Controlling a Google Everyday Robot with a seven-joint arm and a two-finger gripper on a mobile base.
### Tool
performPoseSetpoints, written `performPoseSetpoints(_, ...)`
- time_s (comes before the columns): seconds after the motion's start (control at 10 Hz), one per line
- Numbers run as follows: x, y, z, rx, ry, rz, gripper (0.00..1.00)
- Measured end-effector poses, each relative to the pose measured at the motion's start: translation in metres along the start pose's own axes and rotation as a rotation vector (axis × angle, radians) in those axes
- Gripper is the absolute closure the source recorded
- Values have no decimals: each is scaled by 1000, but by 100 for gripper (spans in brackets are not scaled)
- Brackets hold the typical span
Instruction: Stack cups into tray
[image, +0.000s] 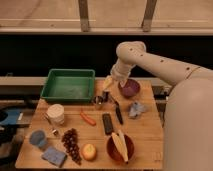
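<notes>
Finds the pincer (105, 95) well above the back middle of the counter (146, 131), at the end of a pale arm bending down from the right. Reads its jaws as spread wide, with nothing clamped between them. Places the metal cup (98, 102) just left of the fingertips and slightly nearer the front, upright on the wood; cannot tell whether touching or merely beside. Sets the green tray (67, 85) directly left of both, its right front corner close to the metal cup, its inside bare. Puts the purple bowl (130, 89) just right of the pincer, under the arm's wrist.

Moving outward, meets a dark utensil (118, 114) and a flat black bar (107, 123) in front of the pincer, an orange carrot (88, 118) to their left, and a crumpled pale cloth (136, 109) to their right. Locates a white tub (56, 114) in front of the tray. Leaves the pale blue cup (37, 138) well apart from the pincer, at the front left edge, beside a blue sponge (54, 156). Rounds off the front row with dark grapes (71, 145), a yellow-orange fruit (89, 151) and a red-brown bowl (120, 147) holding something pale and long.
</notes>
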Motion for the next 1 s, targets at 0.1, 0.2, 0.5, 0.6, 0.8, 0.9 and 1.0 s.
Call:
performPoseSetpoints(0.1,2,2,23,-25,24,6,27)
performPoseSetpoints(0.2,2,5,41,-48,44,11,27)
performPoseSetpoints(0.5,3,18,75,-105,110,13,27)
performPoseSetpoints(0.6,4,23,81,-114,125,2,27)
performPoseSetpoints(0.8,4,22,80,-113,124,3,27)
performPoseSetpoints(0.9,4,21,80,-113,124,4,27)
performPoseSetpoints(1.0,4,22,80,-113,125,2,27)
